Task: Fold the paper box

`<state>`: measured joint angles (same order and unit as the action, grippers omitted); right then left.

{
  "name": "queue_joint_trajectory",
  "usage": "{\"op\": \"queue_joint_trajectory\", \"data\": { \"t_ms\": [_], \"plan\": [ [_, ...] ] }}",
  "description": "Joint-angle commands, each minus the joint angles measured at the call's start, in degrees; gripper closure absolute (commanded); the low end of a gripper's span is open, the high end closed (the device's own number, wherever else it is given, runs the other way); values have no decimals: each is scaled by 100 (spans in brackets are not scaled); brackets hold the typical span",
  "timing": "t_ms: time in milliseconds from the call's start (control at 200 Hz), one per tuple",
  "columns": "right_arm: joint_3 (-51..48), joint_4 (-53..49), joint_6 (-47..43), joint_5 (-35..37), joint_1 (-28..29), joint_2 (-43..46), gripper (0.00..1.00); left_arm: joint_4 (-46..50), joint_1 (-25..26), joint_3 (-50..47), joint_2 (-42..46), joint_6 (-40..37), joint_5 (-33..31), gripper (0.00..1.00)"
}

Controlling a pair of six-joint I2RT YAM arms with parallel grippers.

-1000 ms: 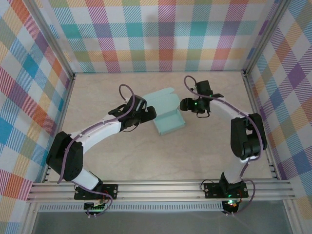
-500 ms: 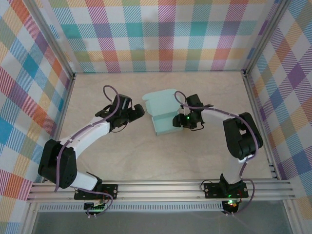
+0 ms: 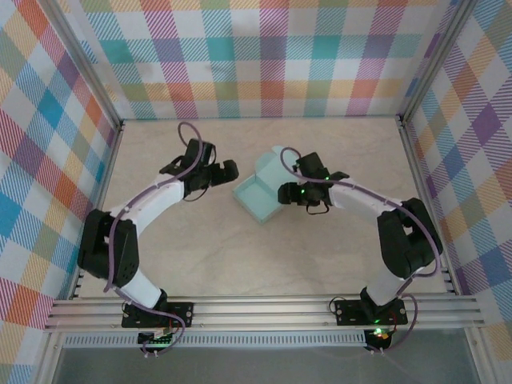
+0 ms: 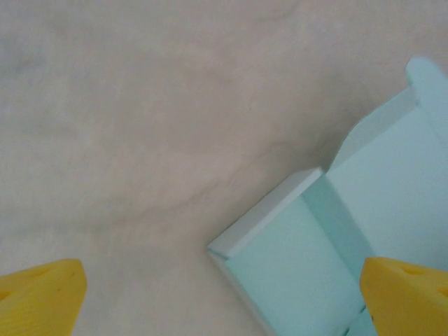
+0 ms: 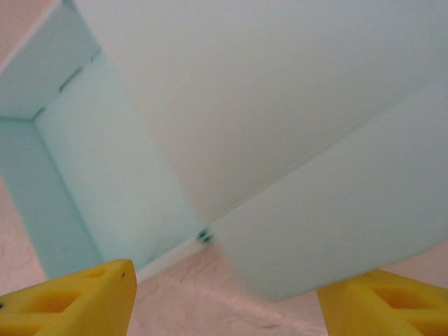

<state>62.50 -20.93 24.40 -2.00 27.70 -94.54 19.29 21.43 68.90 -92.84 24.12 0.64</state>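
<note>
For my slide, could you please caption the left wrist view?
Open left gripper over beige table, yellow fingertips framing one corner of pale mint-teal card box.

No text, label, brand, number or sign can be read anywhere. The paper box (image 3: 254, 200) is plain mint card, with no print on the faces seen from the top view or either wrist view. The plaid walls (image 3: 240, 56) behind the paper box carry colour checks only. A green light (image 3: 302, 192) glows just right of the paper box, with no lettering legible by it.
</note>
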Motion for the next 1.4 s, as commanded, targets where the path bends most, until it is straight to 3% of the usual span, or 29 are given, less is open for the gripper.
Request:
{"op": "queue_joint_trajectory", "data": {
  "t_ms": [0, 110, 310, 545, 850, 1000, 1110, 1220, 1395],
  "plan": [
    [402, -331, 129, 185, -395, 177, 32, 23, -51, 775, -472, -1035, 88, 0],
    [567, -436, 841, 60, -713, 161, 33, 51, -86, 1397, -1017, -1292, 478, 0],
    [24, 342, 2097, -515, -813, 317, 36, 278, -113, 2063, -1693, -1255, 979, 0],
    [-124, 914, 2410, -998, -821, -8, 54, 119, -122, 1871, -1695, -1182, 1142, 0],
    [318, 560, 1886, -987, -973, -479, 78, 163, -174, 1787, -1632, -1217, 1149, 0],
    [567, 361, 1368, -1012, -986, -574, 100, 107, -179, 1792, -1665, -1217, 1144, 1],
    [771, 278, 302, -1082, -987, -646, 100, 115, -192, 1902, -1728, -1217, 1122, 5],
    [1196, -74, -921, -1182, -987, -751, 100, 171, -192, 2003, -1721, -1295, 1209, 18],
    [1890, -546, -1997, -1271, -986, -1090, 100, 217, -196, 1975, -1651, -1278, 1390, 30]
  ]
}}
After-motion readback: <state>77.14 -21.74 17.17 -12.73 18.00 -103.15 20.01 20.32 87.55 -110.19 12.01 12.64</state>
